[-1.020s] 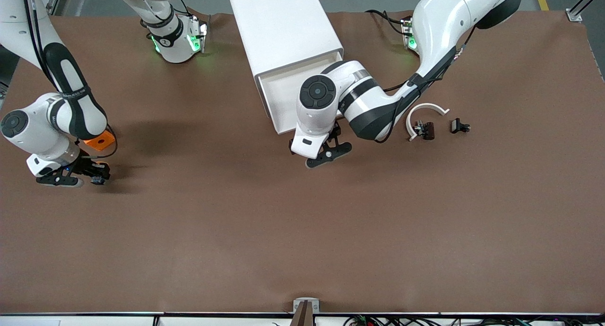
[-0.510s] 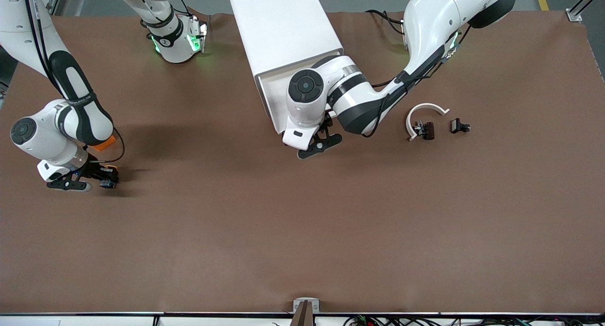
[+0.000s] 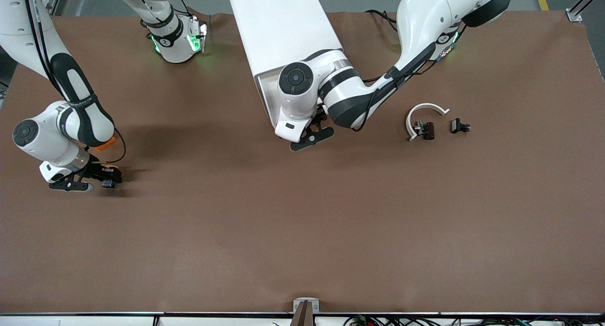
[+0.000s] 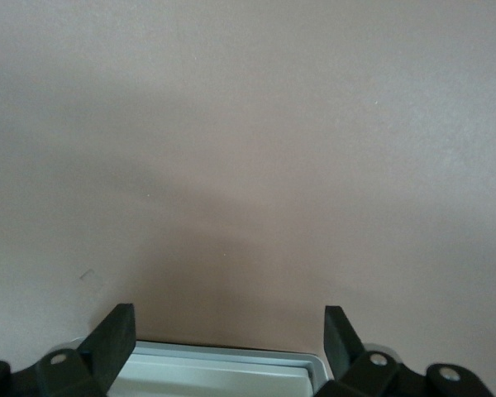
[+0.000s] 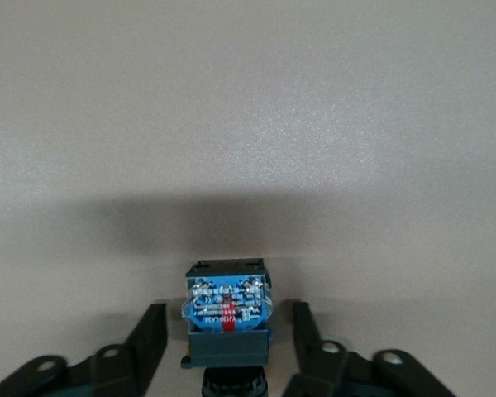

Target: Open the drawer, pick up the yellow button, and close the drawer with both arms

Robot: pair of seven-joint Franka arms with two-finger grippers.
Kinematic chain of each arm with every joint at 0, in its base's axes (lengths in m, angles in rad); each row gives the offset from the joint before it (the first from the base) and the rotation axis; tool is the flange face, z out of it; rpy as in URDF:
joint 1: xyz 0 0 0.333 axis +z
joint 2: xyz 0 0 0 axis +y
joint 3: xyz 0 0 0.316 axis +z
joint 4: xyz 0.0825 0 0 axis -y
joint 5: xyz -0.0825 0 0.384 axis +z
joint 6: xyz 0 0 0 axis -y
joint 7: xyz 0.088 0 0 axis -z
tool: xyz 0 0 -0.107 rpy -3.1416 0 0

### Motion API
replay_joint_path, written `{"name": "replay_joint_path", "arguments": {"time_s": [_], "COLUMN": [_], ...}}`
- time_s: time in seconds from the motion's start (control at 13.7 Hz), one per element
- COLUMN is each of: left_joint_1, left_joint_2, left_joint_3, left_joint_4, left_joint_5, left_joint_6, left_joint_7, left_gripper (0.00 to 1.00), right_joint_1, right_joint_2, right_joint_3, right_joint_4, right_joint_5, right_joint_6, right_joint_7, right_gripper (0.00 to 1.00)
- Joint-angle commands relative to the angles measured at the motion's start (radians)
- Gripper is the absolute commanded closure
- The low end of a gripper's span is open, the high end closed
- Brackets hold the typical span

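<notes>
Releasing the small blue-bodied, orange-capped button (image 5: 227, 318) onto the brown counter (image 3: 302, 231), the right gripper (image 5: 227, 347) has parted its fingers clear. The left gripper (image 4: 229, 335), fingers wide and empty, hovers above the white drawer.

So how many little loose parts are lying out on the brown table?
5 show: the button between the right gripper's open fingers, the orange block half hidden under that arm, a white curved piece and two dark parts toward the left arm's end. Arms may hide more.
</notes>
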Motion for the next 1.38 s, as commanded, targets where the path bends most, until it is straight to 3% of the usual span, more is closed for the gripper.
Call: {"name": "replay_joint_path", "arguments": {"time_s": [0.0, 0.44, 1.31], "left_joint_1": [-0.004, -0.019, -0.090], "left_joint_2": [-0.004, -0.003, 0.000], "left_joint_3": [-0.036, -0.064, -0.064], "left_joint_4": [-0.025, -0.024, -0.027], "left_joint_5": [-0.015, -0.036, -0.074], "left_joint_6": [-0.004, -0.013, -0.015], "left_joint_7": [-0.019, -0.037, -0.119], "left_gripper": [0.00, 0.00, 0.00], "right_joint_1": [-0.019, -0.016, 0.049], "right_joint_2": [0.003, -0.087, -0.345], "right_joint_3": [0.017, 0.018, 0.018], "right_joint_4": [0.033, 0.039, 0.379], "right_joint_5": [0.015, 0.016, 0.006], "right_joint_6": [-0.015, -0.087, -0.941], "right_joint_7": [-0.015, -0.006, 0.205], "right_gripper": [0.00, 0.00, 0.00]}}
